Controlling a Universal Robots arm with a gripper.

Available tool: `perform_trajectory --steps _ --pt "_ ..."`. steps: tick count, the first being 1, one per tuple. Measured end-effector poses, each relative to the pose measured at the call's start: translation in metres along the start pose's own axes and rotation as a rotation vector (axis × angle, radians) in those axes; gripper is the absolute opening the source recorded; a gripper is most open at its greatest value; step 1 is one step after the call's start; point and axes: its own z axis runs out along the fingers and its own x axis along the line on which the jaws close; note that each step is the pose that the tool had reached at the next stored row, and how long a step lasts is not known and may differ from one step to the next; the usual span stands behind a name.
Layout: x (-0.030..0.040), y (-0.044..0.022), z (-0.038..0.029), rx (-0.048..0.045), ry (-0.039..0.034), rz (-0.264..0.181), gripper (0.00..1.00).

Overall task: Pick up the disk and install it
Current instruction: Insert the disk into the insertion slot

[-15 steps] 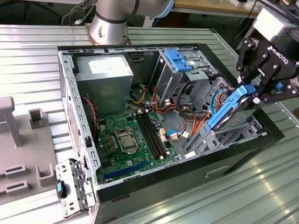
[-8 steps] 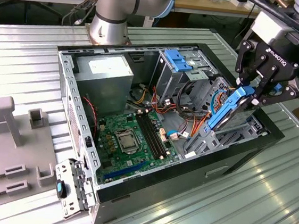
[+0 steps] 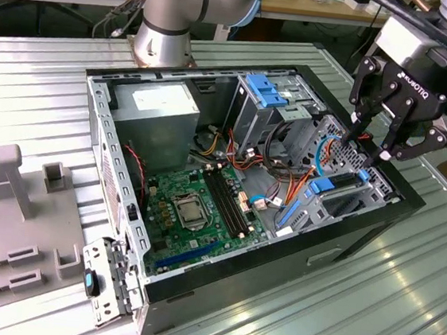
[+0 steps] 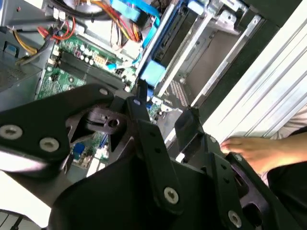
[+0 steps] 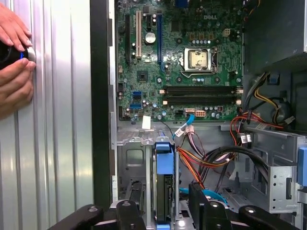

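Note:
The disk [image 5: 164, 184] stands on edge in the drive bay at the case's corner, a dark slab with bright blue rails and a blue tab on top. In the exterior view the disk [image 3: 342, 197] sits low in the bay on that view's right. My black gripper [image 3: 369, 144] hovers just above it, open, with nothing held. In the first wrist view the gripper [image 5: 166, 205] has one finger on each side of the disk, apart from it. In the second wrist view the gripper [image 4: 163, 117] is spread over the bay's metal walls.
The open computer case [image 3: 411, 205] lies on a ribbed metal table. Inside it are a green motherboard [image 3: 195, 205], a grey power-supply box [image 3: 161, 117], a blue latch [image 3: 265, 90] and loose cables [image 5: 211, 160]. A person's hands [image 5: 14, 62] rest beside the case. Grey fixtures [image 3: 13, 193] stand on the exterior view's left.

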Motion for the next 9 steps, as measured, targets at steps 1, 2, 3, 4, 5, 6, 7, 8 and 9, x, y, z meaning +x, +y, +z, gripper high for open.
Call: perform_trajectory --steps 1,2,3,4,5,6,7,8,9 --pt "0.0 0.0 0.0 0.0 -0.0001 0.0 0.51" --pt "0.0 0.0 0.0 0.0 0.0 0.0 0.51" --pt "0.0 0.0 0.0 0.0 0.0 0.0 0.51" --pt "0.0 0.0 0.0 0.0 0.0 0.0 0.51" --pt "0.0 -0.0012 0.0001 0.0 -0.0002 0.0 0.51" --pt "-0.0002 -0.0047 0.0004 0.0 -0.0001 0.0 0.51" --pt "-0.0011 -0.0104 0.0008 0.0 0.0 0.0 0.51" --pt "-0.0026 -0.0152 0.0013 0.0 -0.0001 0.0 0.51" --pt "-0.0035 -0.0223 0.0026 0.0001 -0.0001 -0.001 0.51"
